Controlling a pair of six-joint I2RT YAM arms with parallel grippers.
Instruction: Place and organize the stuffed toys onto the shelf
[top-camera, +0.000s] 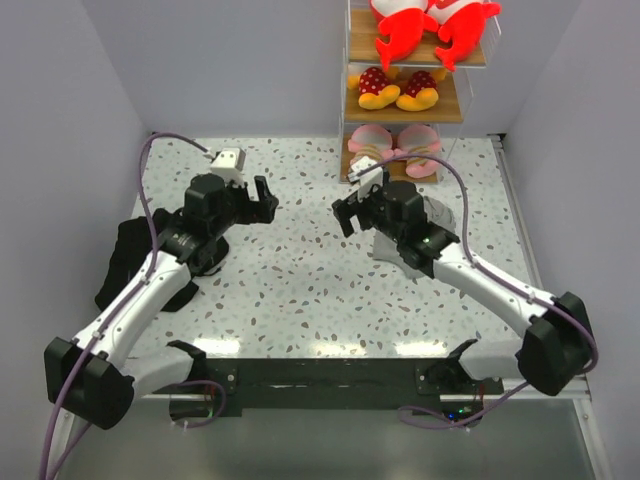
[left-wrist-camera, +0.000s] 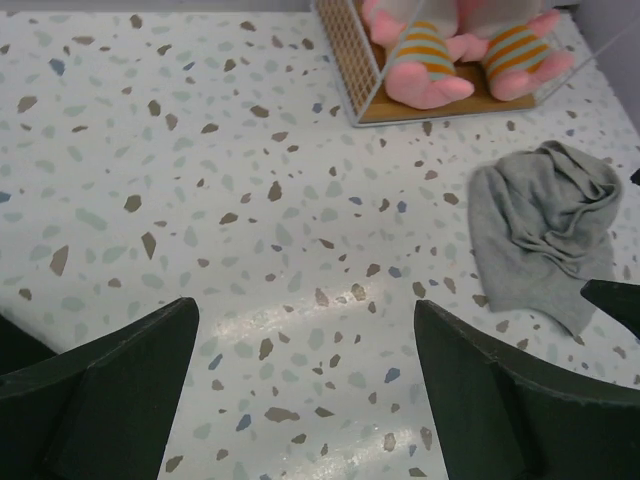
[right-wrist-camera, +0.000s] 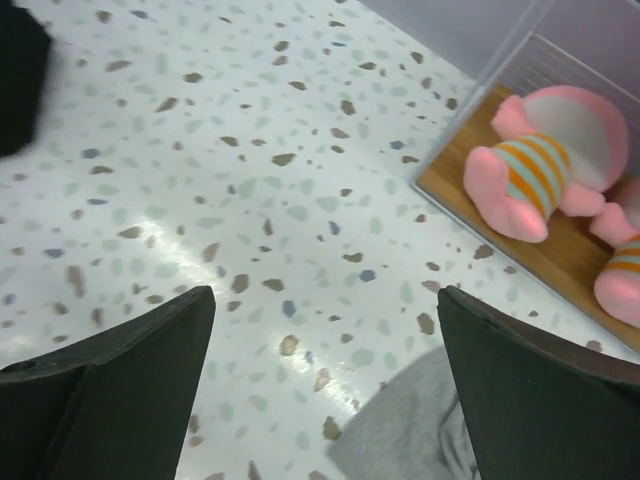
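6 stuffed toys (top-camera: 398, 90) sit in pairs on the shelf (top-camera: 452, 105), 2 to each board. The right hand (top-camera: 352, 200) hovers just in front of the shelf, and the left hand (top-camera: 268, 200) is farther off to its left. Both are over the bench (top-camera: 300, 285), fingers wide apart, holding nothing.

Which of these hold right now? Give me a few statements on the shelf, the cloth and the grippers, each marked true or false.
1. The pink toys sit on the lowest board of the shelf. True.
2. The left gripper holds a toy. False: it is open and empty.
3. The grey cloth lies on the table, outside the shelf. True.
4. The red-and-white toys lie on the table. False: they are on the top board.
5. The right gripper is open. True.
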